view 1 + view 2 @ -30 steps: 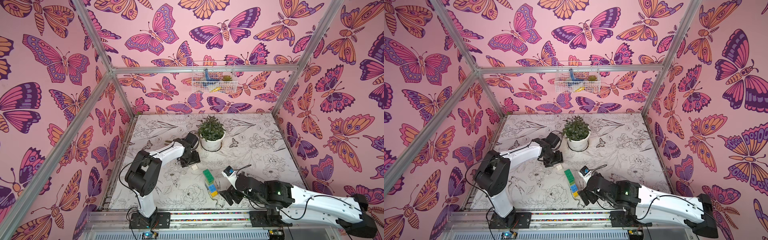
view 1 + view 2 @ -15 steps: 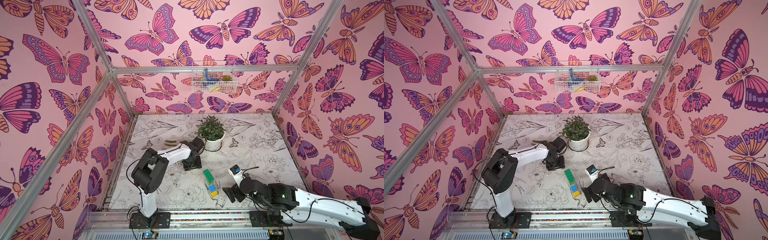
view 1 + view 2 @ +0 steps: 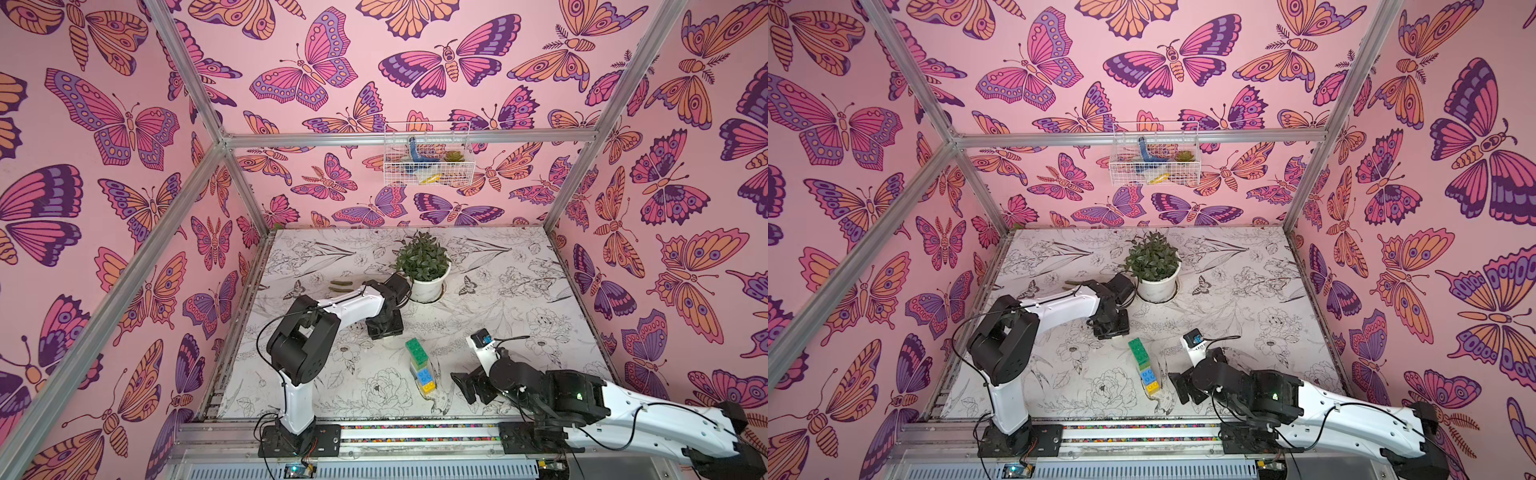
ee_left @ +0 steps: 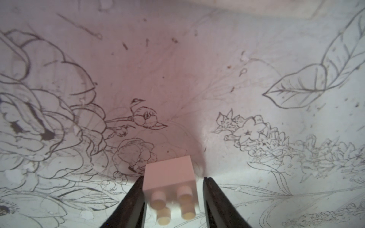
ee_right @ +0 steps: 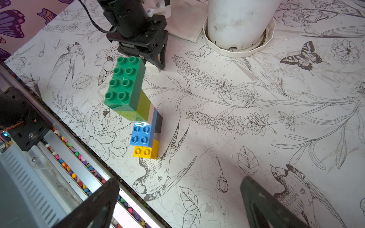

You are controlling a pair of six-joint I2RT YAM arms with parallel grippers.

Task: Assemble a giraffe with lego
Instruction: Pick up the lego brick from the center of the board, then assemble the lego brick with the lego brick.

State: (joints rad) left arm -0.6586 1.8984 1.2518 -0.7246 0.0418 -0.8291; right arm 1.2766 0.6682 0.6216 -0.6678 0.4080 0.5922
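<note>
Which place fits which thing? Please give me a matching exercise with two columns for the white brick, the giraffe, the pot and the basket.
Things:
1. white brick
2. giraffe
3. pot
4. basket

Places:
A. hangs on the wall
B. between the fingers of the left gripper
C. stands upright beside the open right gripper
D. stands in a saucer

Pairs: 1-B, 2-C, 3-D, 4-A

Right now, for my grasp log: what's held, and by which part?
Nothing yet: left claw flanks the white brick, gap at one side; right claw open, empty.
</note>
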